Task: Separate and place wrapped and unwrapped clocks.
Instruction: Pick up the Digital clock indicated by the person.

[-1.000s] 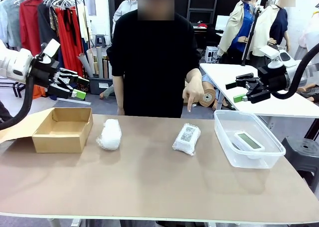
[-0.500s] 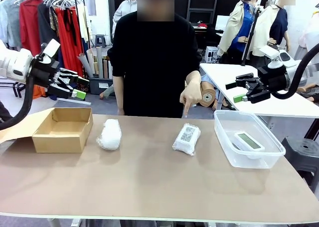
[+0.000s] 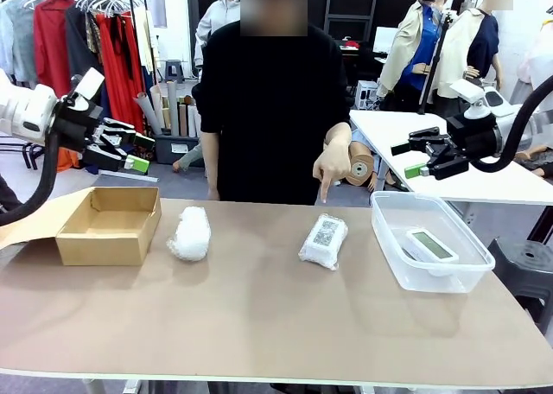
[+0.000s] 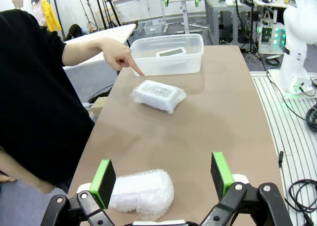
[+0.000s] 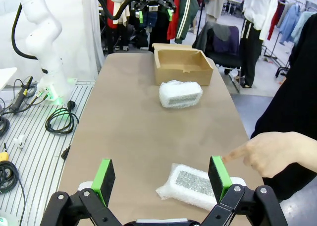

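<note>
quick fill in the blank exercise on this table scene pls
The bare clock lies in the clear tub on the robot's ____ side.
The person's hand points at the bundle bearing a code ____.
The cardboard box is ____.
The left pincer and right pincer both have jaws ____.
Missing words: right, label, empty, open

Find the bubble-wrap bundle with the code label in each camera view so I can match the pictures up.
Front view: the labelled bundle lies right of centre, between the plain bundle and the clear tub.
Left wrist view: upper middle, nearer the camera than the tub.
Right wrist view: low, right of centre.
Shared landmark: the person's hand, pointing down at it in every view.
</note>
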{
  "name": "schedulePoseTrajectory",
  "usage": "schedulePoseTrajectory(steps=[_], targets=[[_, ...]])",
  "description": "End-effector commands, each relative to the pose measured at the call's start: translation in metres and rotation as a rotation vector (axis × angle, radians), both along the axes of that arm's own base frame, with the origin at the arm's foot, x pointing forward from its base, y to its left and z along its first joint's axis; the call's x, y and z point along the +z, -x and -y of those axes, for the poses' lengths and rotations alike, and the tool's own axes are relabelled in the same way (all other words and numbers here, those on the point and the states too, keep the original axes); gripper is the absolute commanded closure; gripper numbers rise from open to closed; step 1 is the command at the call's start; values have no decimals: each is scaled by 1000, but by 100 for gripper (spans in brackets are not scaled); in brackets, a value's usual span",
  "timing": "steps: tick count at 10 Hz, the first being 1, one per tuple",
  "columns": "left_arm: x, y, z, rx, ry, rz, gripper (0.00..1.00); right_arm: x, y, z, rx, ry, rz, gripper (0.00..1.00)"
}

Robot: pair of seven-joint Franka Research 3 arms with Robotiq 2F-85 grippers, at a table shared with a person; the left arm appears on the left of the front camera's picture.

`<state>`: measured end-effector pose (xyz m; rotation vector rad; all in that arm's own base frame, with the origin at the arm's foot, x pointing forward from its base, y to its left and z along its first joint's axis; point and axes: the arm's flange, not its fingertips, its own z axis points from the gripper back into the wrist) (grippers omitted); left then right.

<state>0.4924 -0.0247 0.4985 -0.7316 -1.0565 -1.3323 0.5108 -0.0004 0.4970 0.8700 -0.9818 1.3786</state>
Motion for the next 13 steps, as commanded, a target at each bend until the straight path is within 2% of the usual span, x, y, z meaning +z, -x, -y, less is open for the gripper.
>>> schedulePoseTrajectory(steps=[1,2,3,4,5,8,10,11,13], targets=[[1,1,1,-2,2,2,0,2,0,0,1,-1,3,0],[0,0,0,0,0,0,0,2,0,0,1,-1,3,0],[4,3,12,36,-60,-87,0,2,0,0,1,-1,3,0],[6,5,30,68,-103,-96,0,2,0,0,1,-1,3,0],[7,7,49,156,-140,-98,0,2,0,0,1,-1,3,0],[-3,4,127,254,-228,-114,0,2,0,0,1,-1,3,0],[-12,1,175,301,-339,-114,0,2,0,0,1,-1,3,0],[-17,1,196,297,-363,-106,0,2,0,0,1,-1,3,0],[-27,-18,225,252,-376,-155,0,2,0,0,1,-1,3,0]])
